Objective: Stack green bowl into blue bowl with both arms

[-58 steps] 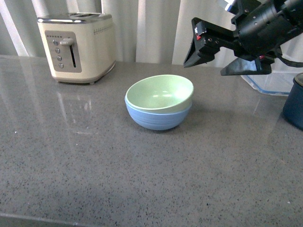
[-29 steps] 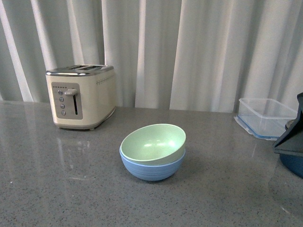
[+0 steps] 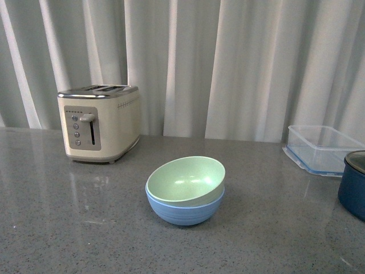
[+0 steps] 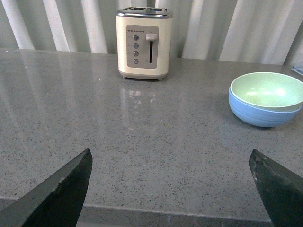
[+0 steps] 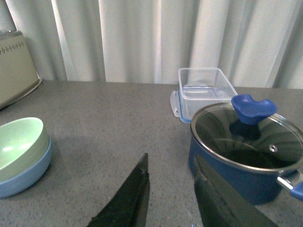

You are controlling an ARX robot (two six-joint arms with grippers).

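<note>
Green bowl (image 3: 186, 180) nested slightly tilted in blue bowl (image 3: 185, 209) | right claw (image 5: 168, 191) now withdrawn beside bowls, narrowly apart, empty | left claw (image 4: 173, 189) wide apart | stacking judged done

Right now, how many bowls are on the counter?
2. The green bowl sits slightly tilted inside the blue bowl, mid-counter, in front of and to the right of the toaster. None seem hidden.

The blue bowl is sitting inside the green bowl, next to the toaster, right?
Not quite. It's the other way round: the green bowl sits inside the blue bowl, a little tilted. The front view shows it clearly. The toaster is nearby, as you said.
</note>
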